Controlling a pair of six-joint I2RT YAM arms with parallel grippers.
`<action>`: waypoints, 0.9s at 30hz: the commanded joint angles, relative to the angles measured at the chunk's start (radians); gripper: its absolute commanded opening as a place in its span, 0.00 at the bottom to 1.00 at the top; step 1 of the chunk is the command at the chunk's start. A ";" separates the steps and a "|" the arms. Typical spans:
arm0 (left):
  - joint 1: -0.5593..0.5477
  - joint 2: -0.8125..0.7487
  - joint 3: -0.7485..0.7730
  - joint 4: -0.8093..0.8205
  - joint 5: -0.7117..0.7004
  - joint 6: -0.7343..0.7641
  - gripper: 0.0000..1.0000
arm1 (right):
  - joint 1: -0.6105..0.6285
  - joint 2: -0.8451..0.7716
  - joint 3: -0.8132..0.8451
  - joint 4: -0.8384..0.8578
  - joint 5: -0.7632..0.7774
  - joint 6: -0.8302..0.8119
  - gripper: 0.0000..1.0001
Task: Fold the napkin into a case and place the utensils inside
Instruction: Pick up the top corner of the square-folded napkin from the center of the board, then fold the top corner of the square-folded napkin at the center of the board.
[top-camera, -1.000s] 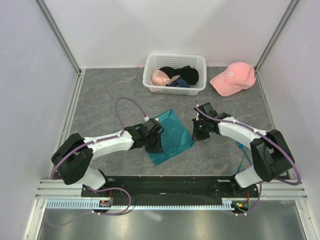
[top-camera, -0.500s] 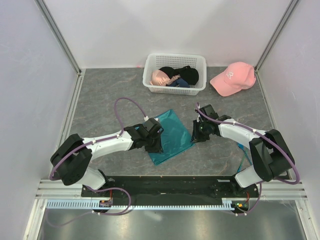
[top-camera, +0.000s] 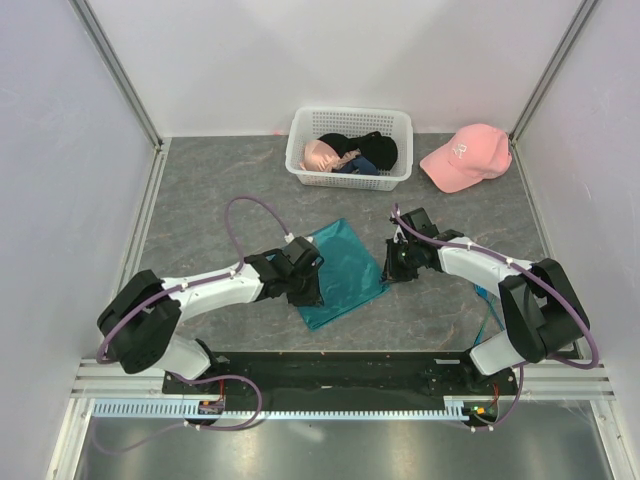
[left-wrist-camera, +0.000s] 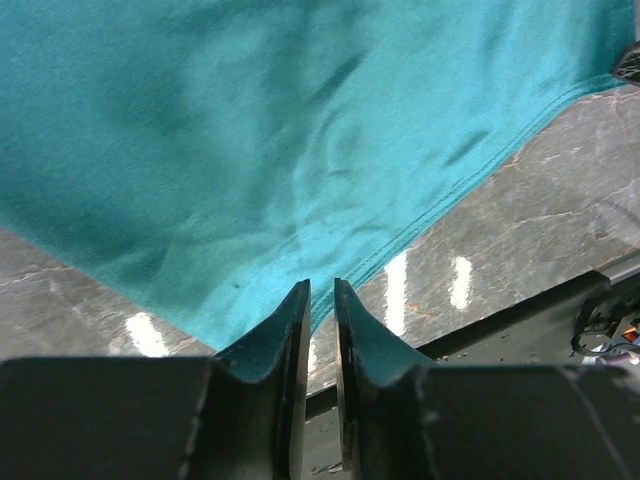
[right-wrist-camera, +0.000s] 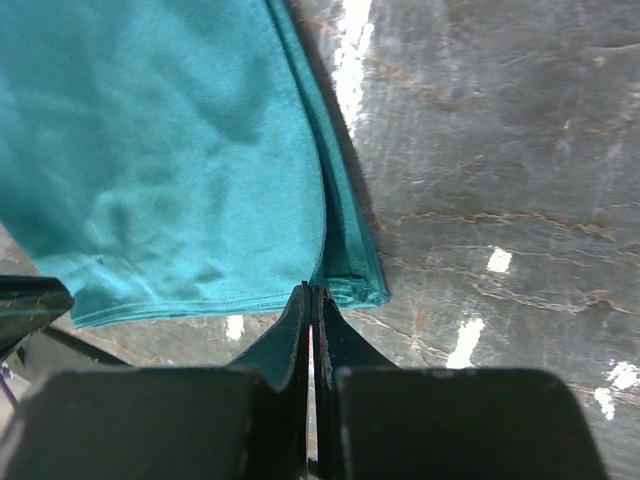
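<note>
- The left fingers (left-wrist-camera: 282, 345) stand slightly apart with a slim gap between them. The teal napkin (left-wrist-camera: 250, 130) spreads just ahead, its near hem meeting their tips.
- The right fingers (right-wrist-camera: 296, 330) are pressed together, tips at the napkin's layered corner. Cloth lies ahead-left of them, bare counter (right-wrist-camera: 500, 150) ahead-right.
- The left pair pinches no cloth; whether the right pair does cannot be told.

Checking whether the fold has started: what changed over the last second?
Very little. The left gripper shifted slightly left along the napkin's near-left edge; the right gripper edged left toward the napkin's right corner, jaws shut. Nothing visibly taken or released. The napkin, basket and cap stayed put.
</note>
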 joint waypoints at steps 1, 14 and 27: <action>0.005 -0.037 -0.049 0.025 -0.008 -0.012 0.19 | 0.004 -0.010 0.046 0.026 -0.056 -0.025 0.00; 0.005 -0.080 -0.172 0.114 0.040 -0.074 0.15 | 0.209 0.205 0.309 0.083 -0.101 0.027 0.00; 0.006 -0.233 -0.199 0.047 -0.035 -0.127 0.16 | 0.295 0.475 0.612 0.151 -0.198 0.119 0.00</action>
